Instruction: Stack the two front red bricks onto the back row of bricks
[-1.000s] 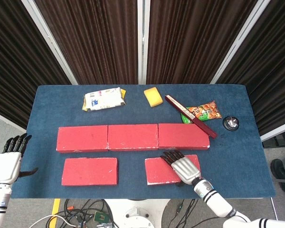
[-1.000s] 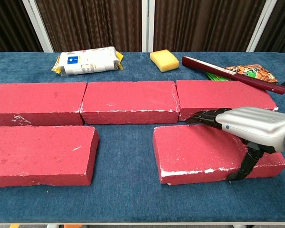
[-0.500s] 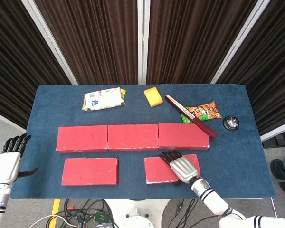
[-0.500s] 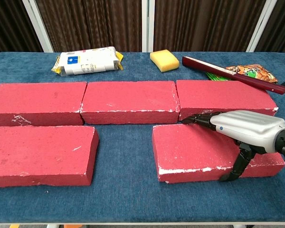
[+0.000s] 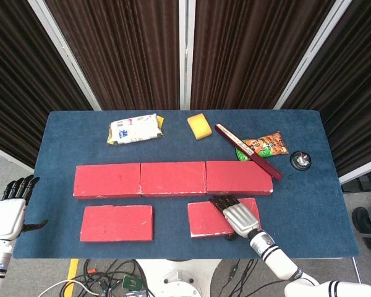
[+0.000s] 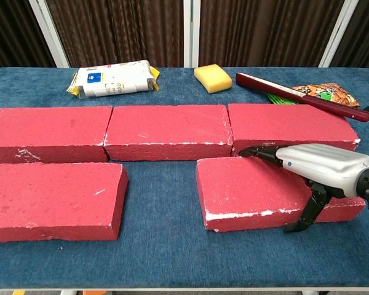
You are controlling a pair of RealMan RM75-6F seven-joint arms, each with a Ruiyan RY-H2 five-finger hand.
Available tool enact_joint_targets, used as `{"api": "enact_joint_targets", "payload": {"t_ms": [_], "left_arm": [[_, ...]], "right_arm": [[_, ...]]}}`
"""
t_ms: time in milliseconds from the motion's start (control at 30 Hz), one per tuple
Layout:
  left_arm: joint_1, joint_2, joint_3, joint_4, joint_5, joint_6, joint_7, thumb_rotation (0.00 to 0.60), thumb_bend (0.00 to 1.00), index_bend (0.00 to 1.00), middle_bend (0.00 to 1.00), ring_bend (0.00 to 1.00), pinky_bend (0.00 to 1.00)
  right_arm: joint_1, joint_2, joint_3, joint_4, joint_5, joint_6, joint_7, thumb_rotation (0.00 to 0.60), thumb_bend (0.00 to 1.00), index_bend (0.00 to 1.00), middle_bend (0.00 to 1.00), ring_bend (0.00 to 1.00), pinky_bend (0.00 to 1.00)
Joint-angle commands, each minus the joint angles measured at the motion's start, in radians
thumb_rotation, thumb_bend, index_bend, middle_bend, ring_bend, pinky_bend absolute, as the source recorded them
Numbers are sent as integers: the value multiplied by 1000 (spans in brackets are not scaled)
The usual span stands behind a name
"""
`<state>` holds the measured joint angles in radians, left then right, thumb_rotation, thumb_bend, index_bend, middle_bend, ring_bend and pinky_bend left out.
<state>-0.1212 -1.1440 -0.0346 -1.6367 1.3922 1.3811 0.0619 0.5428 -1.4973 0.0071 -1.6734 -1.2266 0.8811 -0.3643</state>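
Three red bricks form the back row across the blue table. The front left red brick lies flat before it. My right hand grips the front right red brick: its fingers reach over the far edge and the thumb hooks the near edge. That brick sits close against the back row and looks slightly raised at the front. My left hand hangs off the table's left side with fingers apart, holding nothing; the chest view does not show it.
Behind the back row lie a white packet, a yellow sponge, a long dark red stick across a snack bag, and a small black round object at the right.
My right hand has drawn the front right brick slightly left and toward the back row. The left hand has barely moved.
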Motion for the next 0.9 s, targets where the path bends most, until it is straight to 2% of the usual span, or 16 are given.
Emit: {"api": "enact_joint_targets", "payload": {"t_ms": [33,200,400,667,900], "left_arm": [[0,1,0,-1,0,-1,1,600,0,66,7,0,2],[0,4,1,-4,-1,-5,-2,600,0,66,2,0,2],[-1,6,2,-7,0,-8,-3,600,0,67,1,0,2],[0,11,3,-11,2,-10,-7,600,0,67,0,0,3],[0,18,8,-20,7,-13,-3,600,0,67,0,0,3]], "right_arm": [[4,-2,-4,4,1,-3,1,600,0,0,0,0,1],[5,-5,-10,9,-7,7,0,600,0,0,17,0,83],[-3,-9,-17,14,-33,39,3,600,1,0,144,45,224],[-5,6,-21,1,-60,61,8,600,49,0,191,95,273],[-20,66,-43,-57,-132,104,20,600,54,0,197,99,277]]}}
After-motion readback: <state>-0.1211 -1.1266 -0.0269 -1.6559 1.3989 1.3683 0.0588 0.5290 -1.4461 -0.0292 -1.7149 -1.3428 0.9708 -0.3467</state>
